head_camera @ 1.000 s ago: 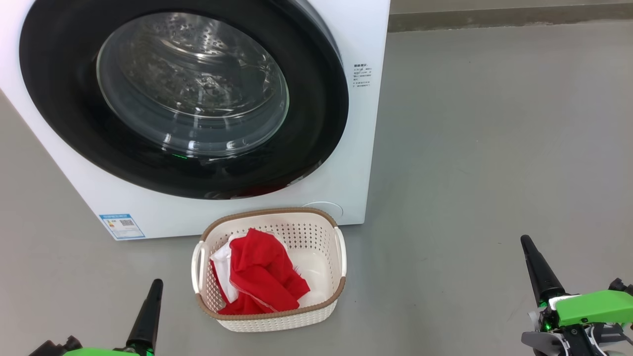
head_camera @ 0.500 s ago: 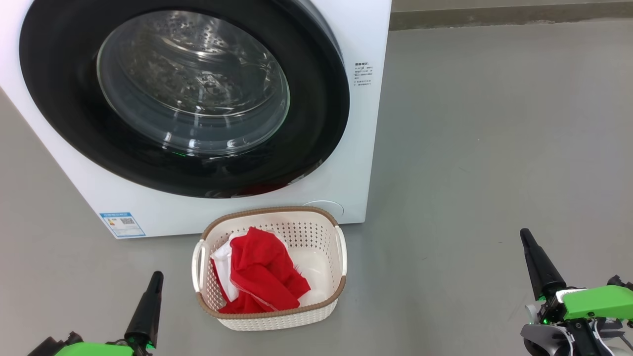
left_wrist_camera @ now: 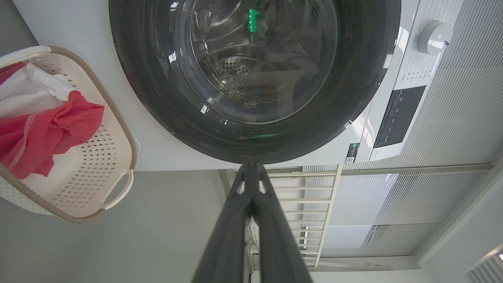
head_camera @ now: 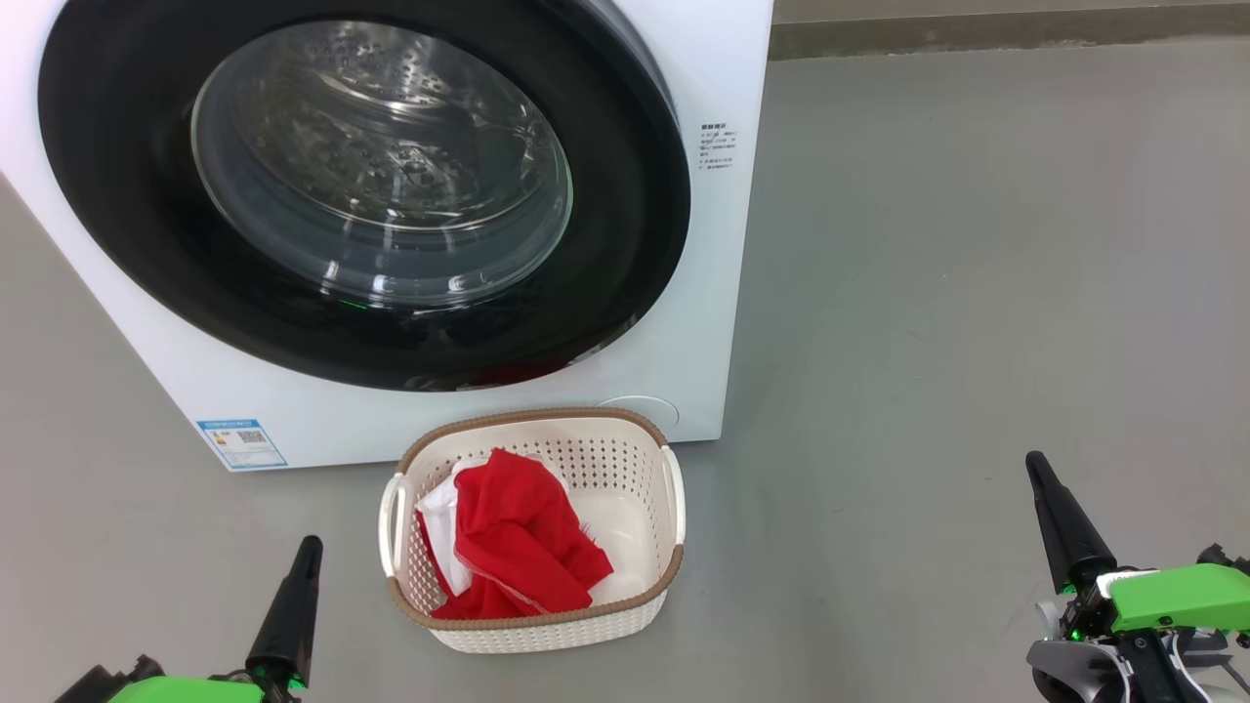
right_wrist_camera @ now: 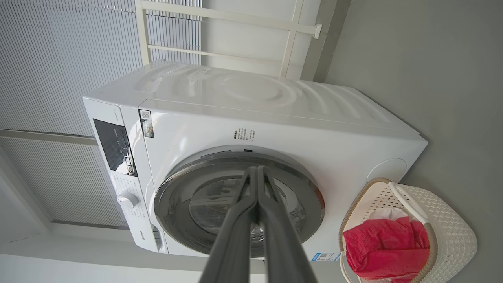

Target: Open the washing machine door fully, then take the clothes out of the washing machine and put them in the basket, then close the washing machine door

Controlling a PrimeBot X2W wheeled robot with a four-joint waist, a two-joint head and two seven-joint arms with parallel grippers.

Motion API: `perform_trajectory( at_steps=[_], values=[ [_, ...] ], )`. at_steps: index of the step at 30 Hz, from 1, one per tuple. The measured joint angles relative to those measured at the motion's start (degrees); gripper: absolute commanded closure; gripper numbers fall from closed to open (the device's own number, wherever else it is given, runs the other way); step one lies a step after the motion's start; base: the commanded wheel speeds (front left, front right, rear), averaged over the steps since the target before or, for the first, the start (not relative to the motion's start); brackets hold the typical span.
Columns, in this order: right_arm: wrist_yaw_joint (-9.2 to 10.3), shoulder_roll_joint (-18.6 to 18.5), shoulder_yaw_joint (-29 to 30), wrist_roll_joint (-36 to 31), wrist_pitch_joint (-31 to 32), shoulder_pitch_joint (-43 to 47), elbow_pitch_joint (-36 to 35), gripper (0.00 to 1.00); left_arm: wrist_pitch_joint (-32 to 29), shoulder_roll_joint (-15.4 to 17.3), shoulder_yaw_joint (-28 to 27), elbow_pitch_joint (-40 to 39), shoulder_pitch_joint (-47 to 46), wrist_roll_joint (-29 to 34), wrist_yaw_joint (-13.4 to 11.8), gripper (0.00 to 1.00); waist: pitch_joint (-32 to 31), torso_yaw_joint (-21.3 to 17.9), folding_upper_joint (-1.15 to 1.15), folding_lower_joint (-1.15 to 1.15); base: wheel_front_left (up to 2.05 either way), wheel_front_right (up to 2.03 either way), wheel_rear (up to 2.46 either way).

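You see the washing machine door (head_camera: 381, 166) lying flush against the washing machine (head_camera: 703, 322). The basket (head_camera: 532, 420) stands on the grey floor (head_camera: 928, 293) just before it, with the clothes (head_camera: 518, 547) heaped inside. Your left gripper (head_camera: 311, 542) and right gripper (head_camera: 1033, 459) flank the basket, each with fingers pressed together and holding nothing.

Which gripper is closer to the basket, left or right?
The left gripper, just beside the basket; the right gripper sits much farther off to the other side.
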State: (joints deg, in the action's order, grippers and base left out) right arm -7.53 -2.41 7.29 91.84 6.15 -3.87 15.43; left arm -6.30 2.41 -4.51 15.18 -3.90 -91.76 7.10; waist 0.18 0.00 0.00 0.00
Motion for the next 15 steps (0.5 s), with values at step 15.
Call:
perform_trajectory(
  at_steps=[15],
  values=[
    [0.00, 0.01, 0.00, 0.01, 0.00, 0.00, 0.01, 1.00, 0.00, -0.01, -0.01, 0.01, 0.00, 0.00, 0.00, 1.00, 0.00, 0.00, 0.00, 0.00, 0.00, 0.00, 0.00]
  ],
)
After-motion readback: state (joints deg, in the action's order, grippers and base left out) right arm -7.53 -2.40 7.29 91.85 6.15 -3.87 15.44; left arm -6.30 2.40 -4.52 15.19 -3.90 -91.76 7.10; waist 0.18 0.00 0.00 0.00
